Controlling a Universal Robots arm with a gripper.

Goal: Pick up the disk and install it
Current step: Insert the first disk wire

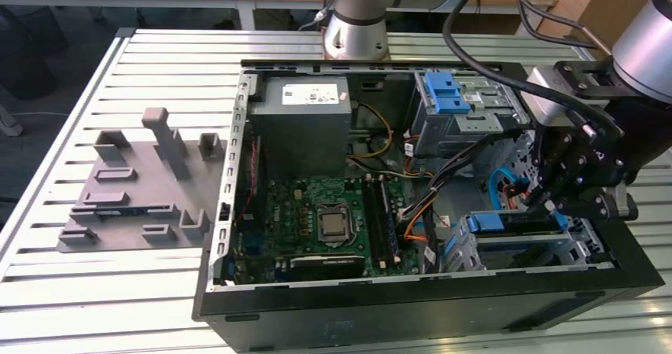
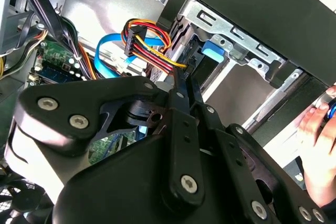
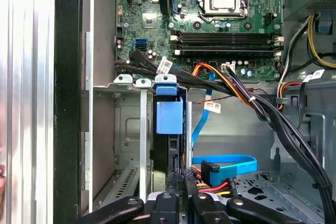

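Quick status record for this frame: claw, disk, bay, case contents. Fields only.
claw: black claw down inside the open black computer case, at the drive cage
claw fingers: closed together on the disk's edge in the first wrist view
disk: hard drive in blue plastic carrier frame, standing on edge in the silver metal drive cage
cabling: red-yellow-black power connector and flat blue data cable beside the disk
board: green motherboard
other: a person's hand at the case edge

Open black PC case (image 1: 420, 311) on slatted metal table (image 1: 157, 47). Inside: green motherboard (image 1: 315, 220) with CPU socket (image 1: 334, 222) at centre, grey PSU (image 1: 304, 126) at its 12 o'clock. Grey fixture (image 1: 137, 189) at case's 9 o'clock.
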